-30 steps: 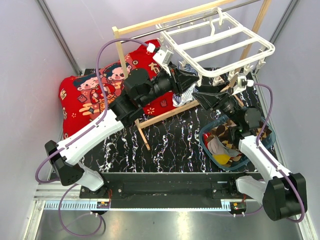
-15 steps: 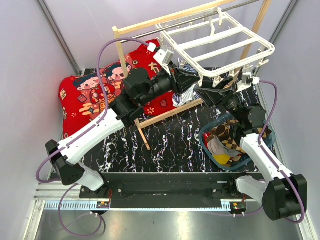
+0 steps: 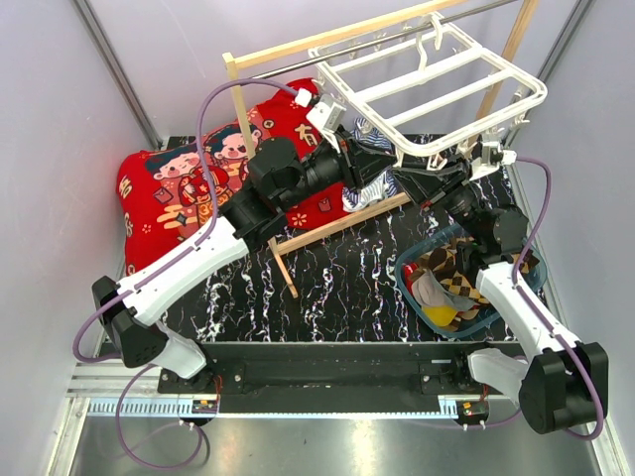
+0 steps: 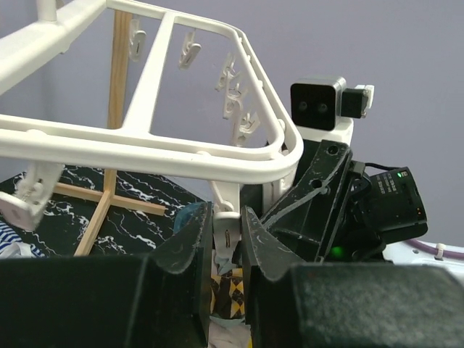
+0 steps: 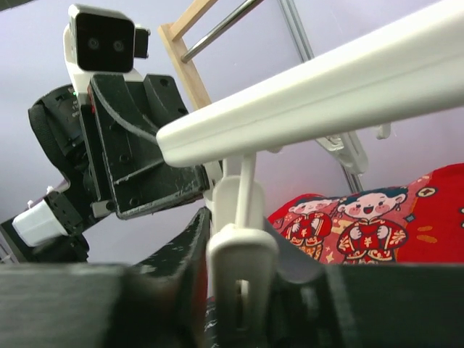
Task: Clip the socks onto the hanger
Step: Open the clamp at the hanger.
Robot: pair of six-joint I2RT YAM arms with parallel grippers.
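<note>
The white grid hanger [image 3: 437,145] hangs tilted from the rack, with small clip pegs along its rim [image 4: 145,148]. My left gripper [image 3: 382,171] reaches under its near corner and is shut on one dangling clip peg [image 4: 228,235], as the left wrist view [image 4: 223,217] shows. My right gripper [image 3: 409,184] faces it from the right. Its jaws press on both sides of a neighbouring clip peg [image 5: 243,254] that hangs from the rim [image 5: 326,80]. The diamond-checkered socks [image 3: 458,283] lie in the bin; I glimpse one through the left gripper's gap [image 4: 230,290].
A blue-rimmed bin [image 3: 496,312] with the socks sits at the right front. A light wooden pole rack [image 3: 327,226] carries the hanger. A blue-and-white striped cloth [image 3: 359,196] hangs below the left gripper. A red printed cushion [image 3: 169,188] lies at the back left.
My right gripper rose to the hanger's rim and its jaws closed in on a clip peg. The left gripper kept its grip, and the hanger stayed about where it was.
</note>
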